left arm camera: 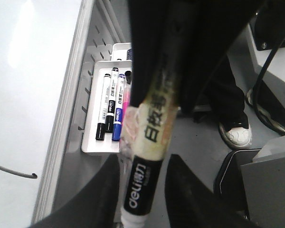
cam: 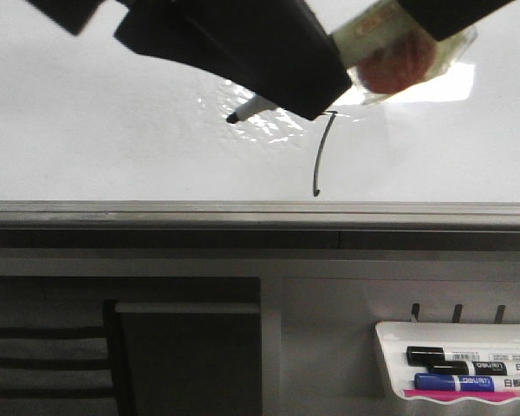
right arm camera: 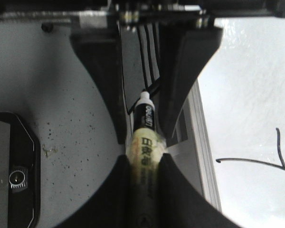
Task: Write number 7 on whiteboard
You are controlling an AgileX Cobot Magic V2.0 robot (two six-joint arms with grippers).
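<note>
The whiteboard (cam: 113, 130) fills the upper front view, with a grey rim (cam: 243, 212) along its lower edge. A thin black number 7 (cam: 323, 152) is drawn on it just above the rim; it also shows in the right wrist view (right arm camera: 247, 160). A black marker (cam: 251, 109) with a tape-wrapped barrel is held off the board, its tip left of the 7. My right gripper (right arm camera: 143, 159) is shut on the taped barrel (right arm camera: 145, 152). My left gripper (left arm camera: 143, 166) stands around the marker's black band (left arm camera: 140, 183) with small gaps on both sides.
A small white tray (cam: 386, 347) with black and blue markers hangs below the board at the right; it also shows in the left wrist view (left arm camera: 88, 142). A person's shoes (left arm camera: 235, 133) stand on the floor. A black device (right arm camera: 9, 175) lies on the floor.
</note>
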